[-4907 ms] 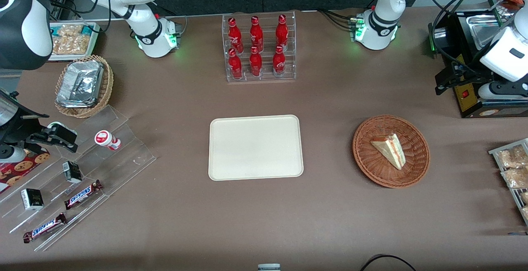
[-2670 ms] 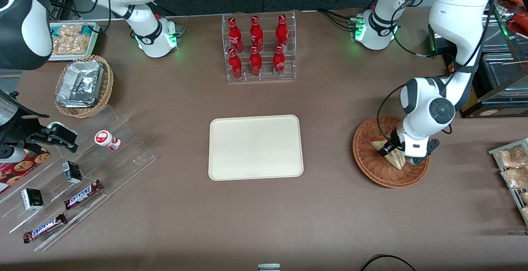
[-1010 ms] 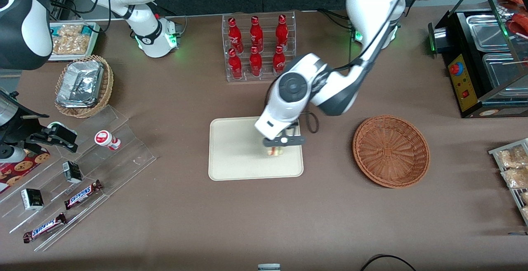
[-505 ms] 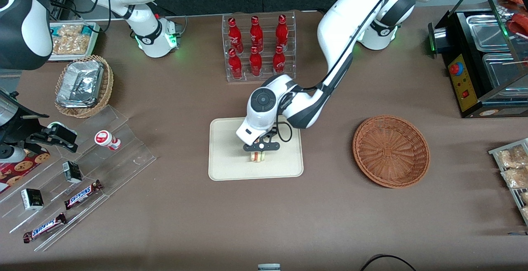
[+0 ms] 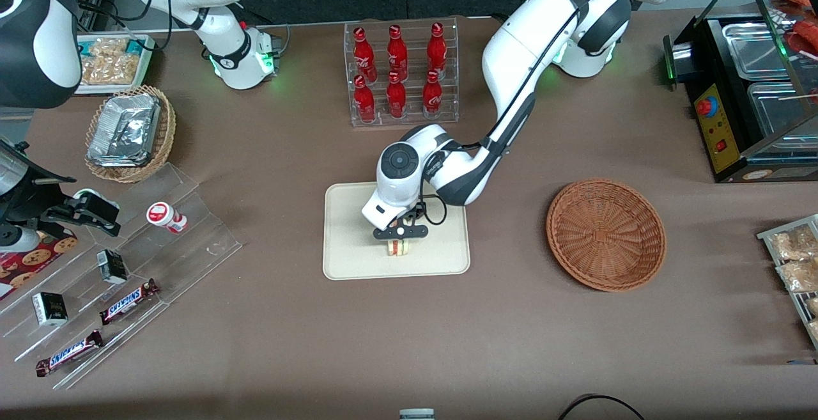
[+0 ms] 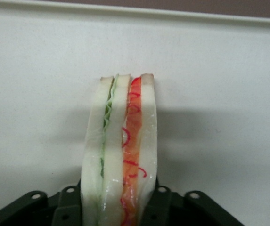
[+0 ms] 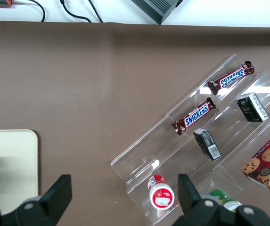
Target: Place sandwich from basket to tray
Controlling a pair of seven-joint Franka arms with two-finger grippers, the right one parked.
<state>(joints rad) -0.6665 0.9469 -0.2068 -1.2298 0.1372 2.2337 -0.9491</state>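
Note:
The sandwich [image 5: 398,248], a wrapped wedge of white bread with green and red filling, is held edge-up over the middle of the cream tray [image 5: 348,215]. My gripper [image 5: 399,239] is shut on the sandwich [image 6: 120,155], its fingers pressing both bread faces, low over the tray [image 6: 219,70]. Whether the sandwich touches the tray I cannot tell. The reddish-brown wicker basket [image 5: 606,234] lies toward the working arm's end of the table with nothing in it.
A clear rack of red bottles [image 5: 399,75] stands farther from the front camera than the tray. Acrylic stepped racks with Snickers bars [image 5: 128,300] and a tan basket of foil packs [image 5: 128,131] lie toward the parked arm's end. Bagged snacks [image 5: 792,260] lie past the basket.
The gripper closed on the sandwich in the basket, carried it across to the tray, and over the last second has lowered it toward the tray's middle. The basket has been left without it.

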